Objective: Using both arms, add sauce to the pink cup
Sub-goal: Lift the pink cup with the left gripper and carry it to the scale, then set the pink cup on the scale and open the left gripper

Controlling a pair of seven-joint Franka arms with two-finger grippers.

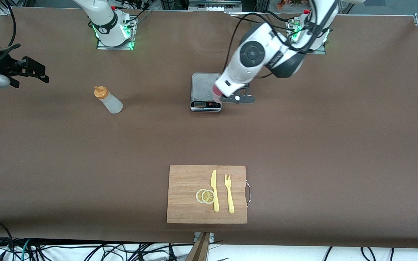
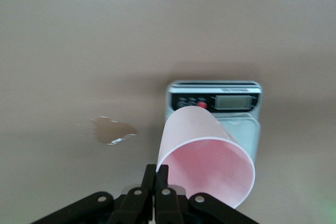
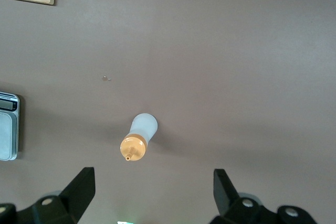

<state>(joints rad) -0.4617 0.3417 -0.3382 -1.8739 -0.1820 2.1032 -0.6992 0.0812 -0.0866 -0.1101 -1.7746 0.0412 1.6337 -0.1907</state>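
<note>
My left gripper [image 1: 230, 97] is shut on the rim of the pink cup [image 1: 216, 92], one finger inside the wall and one outside [image 2: 161, 174]. The pink cup [image 2: 206, 162] hangs tilted over the edge of a small kitchen scale [image 2: 181, 92]. The sauce bottle [image 1: 108, 100], whitish with an orange nozzle cap, stands on the table toward the right arm's end. My right gripper [image 1: 35, 71] is open at that end, up in the air, with nothing between its fingers. In the right wrist view the sauce bottle [image 3: 139, 141] lies below the open right gripper [image 3: 153, 183].
The grey scale [image 1: 205, 91] sits mid-table. A wooden cutting board [image 1: 189, 195] near the front camera carries a yellow knife [image 1: 214, 190], a yellow fork [image 1: 229, 194] and lemon slices [image 1: 205, 196]. A small wet spot [image 2: 113, 130] marks the table beside the scale.
</note>
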